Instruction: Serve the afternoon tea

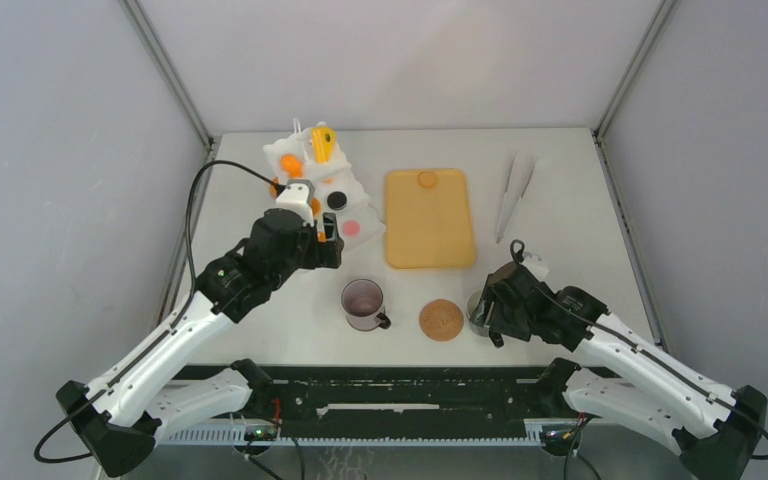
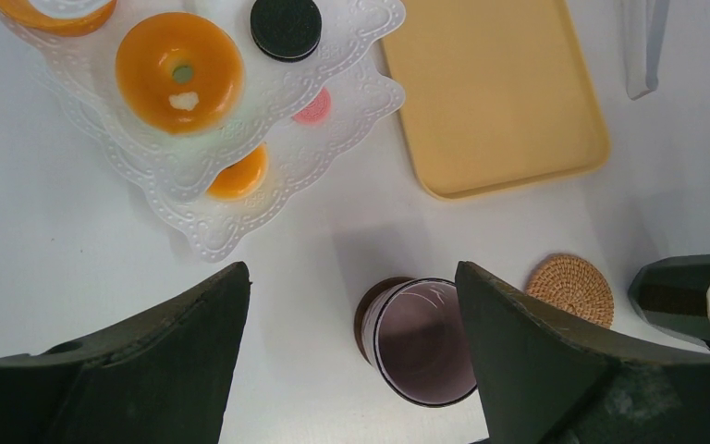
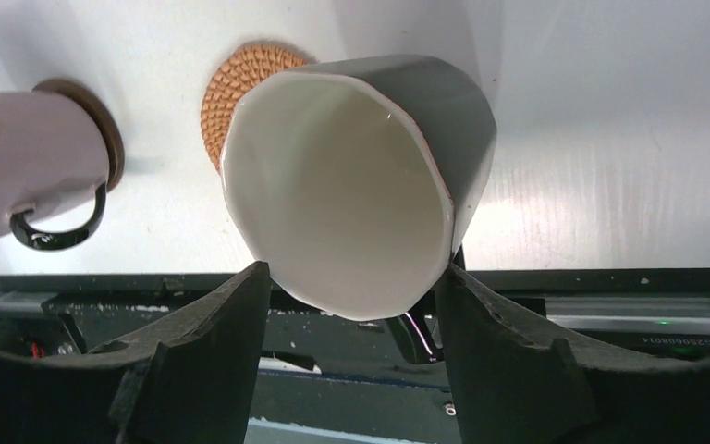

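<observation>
A white tiered stand (image 1: 305, 178) holds the pastries: an orange tart (image 2: 178, 71), a black round (image 2: 286, 27), a pink round (image 2: 313, 108) and a yellow cake wedge (image 1: 323, 143). My left gripper (image 1: 328, 243) hangs open over bare table just in front of the stand, nothing between its fingers. A purple-lined pale mug (image 1: 363, 303) stands on a brown coaster below and right of it. My right gripper (image 3: 351, 277) is part open at a dark green mug (image 3: 351, 185) with a white inside, both fingertips near its wall. That mug is right of a woven coaster (image 1: 441, 320).
A flat tan tray (image 1: 429, 225) lies mid-table with one small orange pastry (image 1: 427, 179) at its far end. White tongs (image 1: 513, 193) lie to its right. The black rail at the table's near edge runs right in front of the right gripper.
</observation>
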`<state>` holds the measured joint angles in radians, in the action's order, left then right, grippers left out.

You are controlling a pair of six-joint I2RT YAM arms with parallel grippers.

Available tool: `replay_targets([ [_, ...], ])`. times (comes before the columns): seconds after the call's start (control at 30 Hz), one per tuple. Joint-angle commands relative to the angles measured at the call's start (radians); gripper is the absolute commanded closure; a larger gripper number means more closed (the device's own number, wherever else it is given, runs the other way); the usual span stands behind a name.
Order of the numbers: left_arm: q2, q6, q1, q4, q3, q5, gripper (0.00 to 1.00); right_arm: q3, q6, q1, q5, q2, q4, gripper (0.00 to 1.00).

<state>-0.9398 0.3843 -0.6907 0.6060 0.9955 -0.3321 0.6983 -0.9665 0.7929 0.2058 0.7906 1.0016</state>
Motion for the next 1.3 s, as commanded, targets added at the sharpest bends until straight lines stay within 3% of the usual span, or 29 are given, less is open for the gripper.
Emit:
replay_targets([
  [0.0, 0.019, -0.007, 0.005, -0.042, -0.011, 0.005, 0.14, 0.026, -0.047, -0.004, 0.132, -0.008, 0.068, 0.27],
  [0.33, 0.012, -0.008, 0.005, -0.045, -0.011, 0.009, 0.14, 0.023, -0.049, -0.044, 0.106, -0.108, 0.100, 0.23],
  [0.57, 0.014, 0.002, 0.005, -0.052, -0.013, 0.021, 0.14, 0.022, -0.057, 0.030, 0.094, -0.116, 0.116, 0.23],
  [0.9, 0.024, 0.012, 0.005, -0.050, -0.025, 0.021, 0.14, 0.017, -0.052, 0.129, 0.135, 0.055, 0.079, 0.27],
  [1.07, 0.027, 0.011, 0.005, -0.044, -0.028, 0.015, 0.14, 0.017, -0.025, 0.131, 0.160, 0.127, 0.037, 0.36],
  [1.27, 0.023, 0.010, 0.005, -0.043, -0.024, 0.014, 0.14, 0.017, -0.004, 0.129, 0.178, 0.157, 0.002, 0.66],
])
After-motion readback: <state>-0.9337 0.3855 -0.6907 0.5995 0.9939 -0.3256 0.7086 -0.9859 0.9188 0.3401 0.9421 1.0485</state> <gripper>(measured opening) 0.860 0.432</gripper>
